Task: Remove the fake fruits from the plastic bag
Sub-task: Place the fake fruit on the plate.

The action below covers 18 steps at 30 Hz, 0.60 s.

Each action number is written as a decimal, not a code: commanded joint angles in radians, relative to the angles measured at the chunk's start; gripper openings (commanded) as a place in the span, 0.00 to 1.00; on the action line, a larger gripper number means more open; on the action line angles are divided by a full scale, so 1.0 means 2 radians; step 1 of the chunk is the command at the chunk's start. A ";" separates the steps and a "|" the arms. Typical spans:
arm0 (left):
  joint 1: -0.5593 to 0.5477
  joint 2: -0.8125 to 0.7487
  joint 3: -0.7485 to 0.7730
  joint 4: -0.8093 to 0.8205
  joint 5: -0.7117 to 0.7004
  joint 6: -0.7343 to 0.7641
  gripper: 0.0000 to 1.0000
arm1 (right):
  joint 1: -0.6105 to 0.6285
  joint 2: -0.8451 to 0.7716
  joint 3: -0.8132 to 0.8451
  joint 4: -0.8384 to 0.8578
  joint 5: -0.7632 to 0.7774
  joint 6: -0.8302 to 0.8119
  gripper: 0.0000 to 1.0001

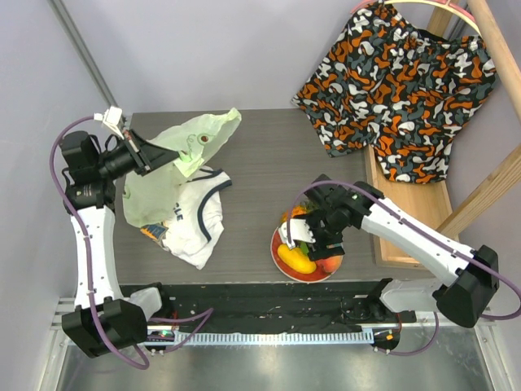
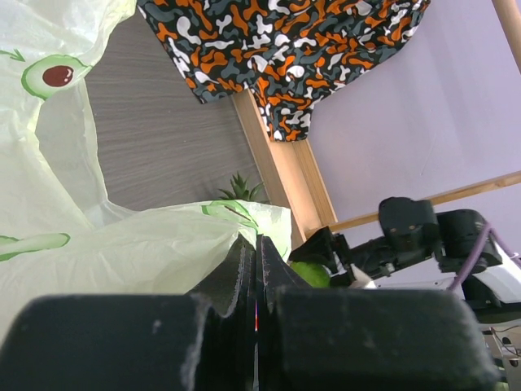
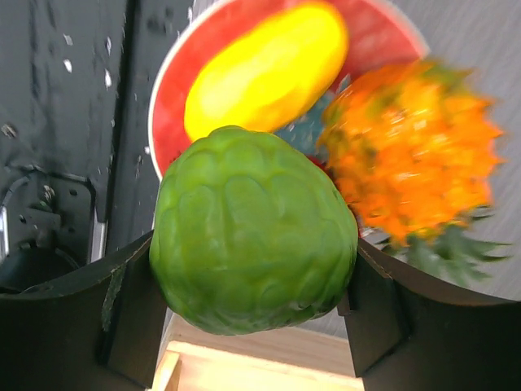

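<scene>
Risk, as judged from here: the plate is already crowded, so the green fruit may find no flat spot when let go. It is round and knobbly, and a release from above could send it off the yellow fruit or the pineapple, over the rim and onto the bench. A low approach could nudge the pineapple, which lies tilted at the plate's far side. Second risk: the plastic bag is thin, slick film held only by a pinch. If it slips, the bag would slump over the T-shirt and close its mouth. Whether more fake fruits are left inside cannot be told; a speck of colour shows at the bag's lower edge, too small to name. Right hand: jaws spread wide and clamped on the green fruit, one finger on each flank, with the fruit filling the gap between them. It hangs just above the plate, near the yellow fruit and not touching it, as far as the wrist view shows. Left hand: fingers clenched fully together on a fold of the bag, holding it raised above the bench's left side, well apart from the plate. The bag's upper part drapes away from the grip toward the far edge.
</scene>
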 commanded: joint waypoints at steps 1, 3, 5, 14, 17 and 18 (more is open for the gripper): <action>0.003 -0.013 0.001 0.017 0.004 -0.005 0.00 | 0.004 -0.009 -0.037 0.043 0.062 -0.012 0.47; 0.003 -0.015 0.000 0.018 0.004 -0.006 0.00 | 0.006 -0.007 -0.046 0.052 0.069 -0.007 0.47; 0.003 -0.018 -0.002 0.017 0.003 -0.006 0.00 | 0.010 -0.005 -0.051 0.051 0.067 -0.005 0.47; 0.005 -0.034 -0.020 0.016 0.003 -0.006 0.00 | 0.045 0.019 -0.058 0.089 0.083 0.050 0.50; 0.006 -0.035 -0.020 0.016 0.004 -0.006 0.00 | 0.060 0.030 -0.067 0.102 0.097 0.064 0.50; 0.006 -0.035 -0.021 0.015 0.004 -0.006 0.00 | 0.064 0.036 -0.070 0.108 0.104 0.069 0.50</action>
